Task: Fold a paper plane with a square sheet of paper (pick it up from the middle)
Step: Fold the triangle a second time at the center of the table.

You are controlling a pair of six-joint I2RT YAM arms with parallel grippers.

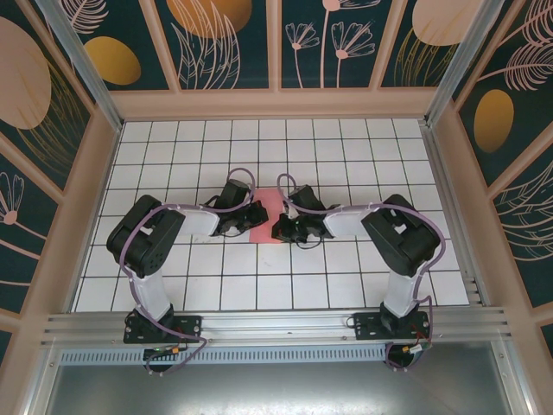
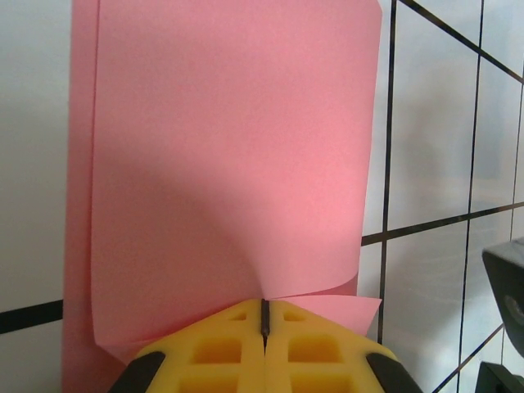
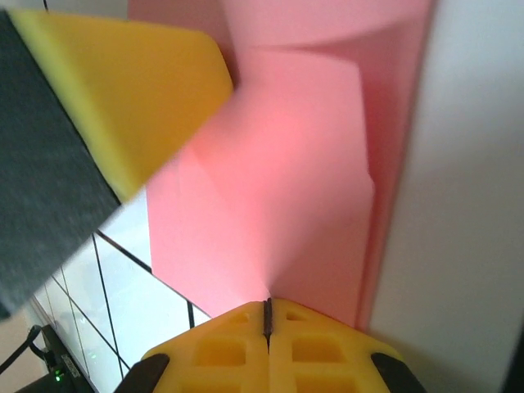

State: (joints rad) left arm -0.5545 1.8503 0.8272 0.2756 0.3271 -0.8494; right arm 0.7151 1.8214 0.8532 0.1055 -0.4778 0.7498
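1. In the top view, the square sheet of paper (image 1: pixel 263 214) sits near the middle of the white gridded table (image 1: pixel 346 147). It lies between the 2 grippers and is partly covered by them.
2. The left gripper (image 1: pixel 251 221) reaches in from the sheet's left side and the right gripper (image 1: pixel 278 228) from its right. The 2 nearly meet over the pink.
3. In the left wrist view, the left gripper (image 2: pixel 264 315) has its yellow fingertips pressed together, with only a thin dark seam between them. They pinch the near edge of the sheet's (image 2: pixel 229 164) upper layer, which puckers to a point at that seam.
4. The sheet is doubled here. The lower layer shows as a strip along the left and as a corner at lower right.
5. In the right wrist view, the right gripper (image 3: pixel 267 313) is likewise pressed together and clamps the pink paper (image 3: pixel 278 188). The paper's layers overlap, with a curled fold at the top.
6. A yellow fingertip (image 3: pixel 123 90) of the left gripper crosses the upper left of that view, over the paper.
7. The enclosure walls (image 1: pixel 225 43) carry printed flowers and leaves on dark teal.
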